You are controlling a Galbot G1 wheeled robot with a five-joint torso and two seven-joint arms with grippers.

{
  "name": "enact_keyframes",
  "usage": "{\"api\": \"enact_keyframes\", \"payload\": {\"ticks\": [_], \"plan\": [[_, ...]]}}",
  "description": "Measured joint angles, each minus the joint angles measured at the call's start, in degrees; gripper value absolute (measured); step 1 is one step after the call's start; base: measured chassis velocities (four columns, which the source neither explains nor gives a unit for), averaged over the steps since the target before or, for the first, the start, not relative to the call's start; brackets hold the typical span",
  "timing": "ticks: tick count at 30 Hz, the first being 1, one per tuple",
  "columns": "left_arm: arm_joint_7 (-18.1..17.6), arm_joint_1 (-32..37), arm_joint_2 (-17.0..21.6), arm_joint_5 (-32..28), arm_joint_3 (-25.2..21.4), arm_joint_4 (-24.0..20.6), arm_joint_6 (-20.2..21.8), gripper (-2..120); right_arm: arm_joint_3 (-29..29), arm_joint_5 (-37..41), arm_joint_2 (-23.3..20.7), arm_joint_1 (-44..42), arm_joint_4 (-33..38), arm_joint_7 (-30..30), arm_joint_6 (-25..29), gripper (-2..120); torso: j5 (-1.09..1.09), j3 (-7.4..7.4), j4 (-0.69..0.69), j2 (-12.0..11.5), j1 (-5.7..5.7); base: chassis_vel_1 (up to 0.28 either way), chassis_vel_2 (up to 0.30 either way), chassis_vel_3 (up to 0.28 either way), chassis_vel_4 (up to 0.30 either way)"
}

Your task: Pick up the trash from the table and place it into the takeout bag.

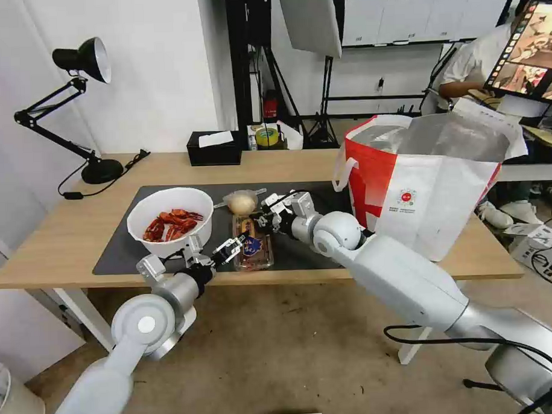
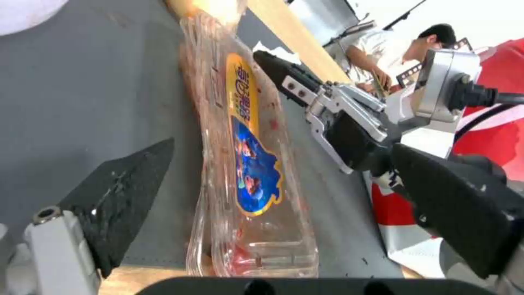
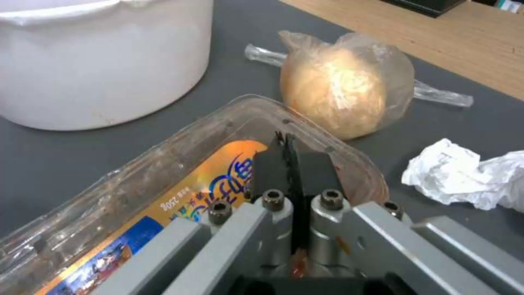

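Clear hinged plastic tray (image 1: 252, 247) with blue-orange label lies on dark grey mat (image 1: 117, 252) of light-wood bench (image 1: 60, 238), just right of white round bowl (image 1: 169, 221) of red crayfish shells. Left pincer (image 1: 234, 246) spread wide, straddling tray's near end. Right pincer (image 3: 285, 157) clenched, empty, over tray's far end. Small clear bag with beige lump (image 3: 341, 92) and crumpled white tissue (image 3: 464, 174) beyond tray. White-and-red foil-lined takeout bag (image 1: 432, 183) stands at tray's right.

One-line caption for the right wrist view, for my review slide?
Right gripper, fingers shut, above the clear tray's far end, with the bagged beige lump, crumpled tissue and white bowl nearby.
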Motion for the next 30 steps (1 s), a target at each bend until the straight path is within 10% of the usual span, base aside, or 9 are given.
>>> {"api": "enact_keyframes", "payload": {"ticks": [30], "plan": [[-4.0,-4.0,-0.5,-2.5,2.6,2.8,2.0,100,0.0,0.4,-1.1,-0.6,0.8,0.2,0.0,0,0.00,0.00,0.00,0.0,0.00,0.000,0.000,0.000,0.000]]}}
